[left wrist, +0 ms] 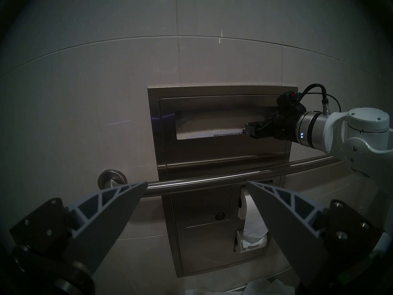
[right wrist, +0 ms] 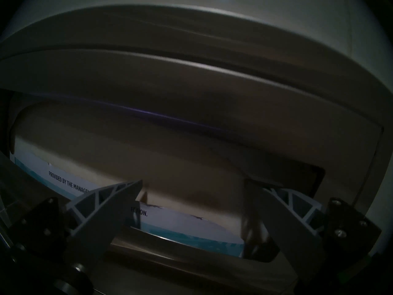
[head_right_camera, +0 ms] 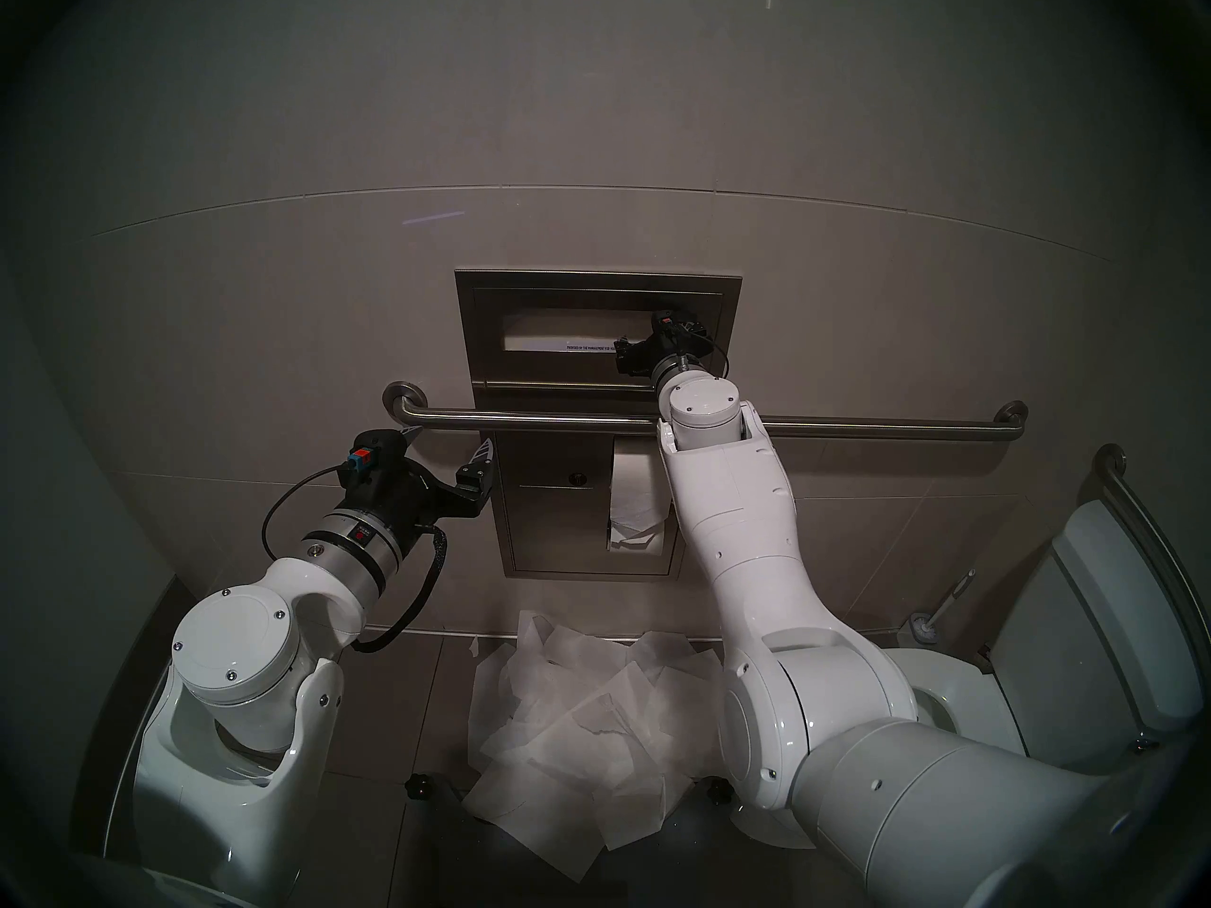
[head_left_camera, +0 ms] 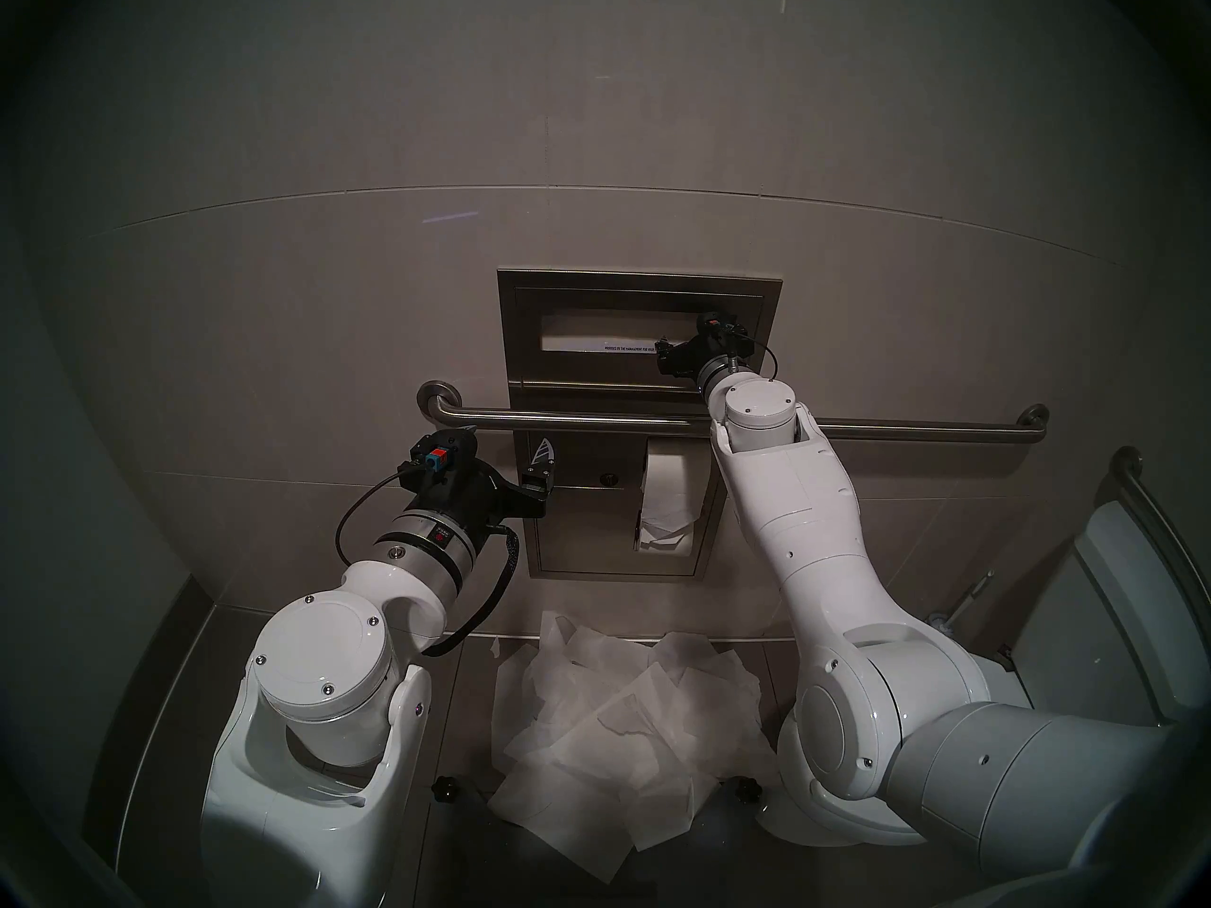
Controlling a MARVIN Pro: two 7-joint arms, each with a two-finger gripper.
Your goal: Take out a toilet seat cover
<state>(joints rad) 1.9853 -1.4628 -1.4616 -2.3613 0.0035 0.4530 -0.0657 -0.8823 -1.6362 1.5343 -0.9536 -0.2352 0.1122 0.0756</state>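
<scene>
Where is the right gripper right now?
In the head views the right gripper is up at the right end of the wall dispenser slot, above the grab bar; its wrist view shows it open at the slot.

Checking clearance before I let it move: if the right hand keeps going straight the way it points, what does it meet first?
Probably the paper in the dispenser slot. The right hand is open at the slot's right end, pointing into it, with the printed sheet just beyond the fingertips. How near is unclear.
</scene>
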